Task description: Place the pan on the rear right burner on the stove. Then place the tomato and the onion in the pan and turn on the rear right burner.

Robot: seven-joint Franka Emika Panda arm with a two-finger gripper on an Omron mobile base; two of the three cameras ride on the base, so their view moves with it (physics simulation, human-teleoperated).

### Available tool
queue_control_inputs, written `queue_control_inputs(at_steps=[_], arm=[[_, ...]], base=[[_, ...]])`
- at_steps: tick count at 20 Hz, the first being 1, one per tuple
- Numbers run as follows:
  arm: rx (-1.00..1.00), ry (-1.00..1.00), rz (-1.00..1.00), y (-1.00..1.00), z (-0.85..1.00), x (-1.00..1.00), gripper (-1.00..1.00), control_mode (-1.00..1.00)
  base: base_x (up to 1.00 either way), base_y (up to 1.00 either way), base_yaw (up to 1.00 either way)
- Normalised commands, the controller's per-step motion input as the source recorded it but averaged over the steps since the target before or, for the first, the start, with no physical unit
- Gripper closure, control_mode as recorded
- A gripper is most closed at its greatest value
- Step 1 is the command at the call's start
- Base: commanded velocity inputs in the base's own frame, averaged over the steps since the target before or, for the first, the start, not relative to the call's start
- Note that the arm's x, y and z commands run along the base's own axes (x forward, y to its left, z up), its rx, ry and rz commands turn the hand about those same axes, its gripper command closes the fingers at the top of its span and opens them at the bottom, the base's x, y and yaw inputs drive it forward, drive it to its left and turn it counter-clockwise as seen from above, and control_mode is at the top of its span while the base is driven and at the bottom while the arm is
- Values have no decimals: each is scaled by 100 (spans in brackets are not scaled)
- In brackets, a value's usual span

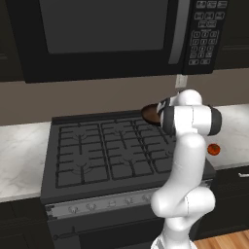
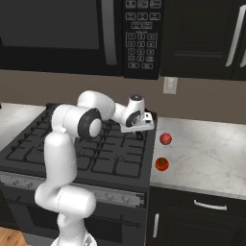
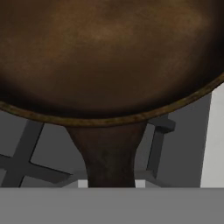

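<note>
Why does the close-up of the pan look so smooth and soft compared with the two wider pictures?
Hand view: the pan sits very near the lens, its brown inside mottled and soft, with no glare. Left base view: flat, even light on the stove, faint shadows. Right base view: the marble counter is bright, and the tomato and onion are crisp.

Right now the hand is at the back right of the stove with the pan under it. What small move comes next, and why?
Probably lower the pan a little and level it onto the rear right burner, then let go. In the hand view its brown inside sits over the grate bars with the handle running to the gripper, and whether it rests there is unclear. The tomato and onion wait on the counter.
</note>
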Motion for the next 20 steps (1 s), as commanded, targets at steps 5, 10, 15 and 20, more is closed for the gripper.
queue_control_inputs(at_steps=[5,10,15,20], arm=[[1,1,0,12,-32,17,100,-100],[2,2,0,13,-34,10,100,-100],[2,2,0,11,-30,14,100,-100],[0,3,0,22,-28,5,-100,-100]], base=[[0,0,0],[0,0,0],[0,0,0],[0,0,0]])
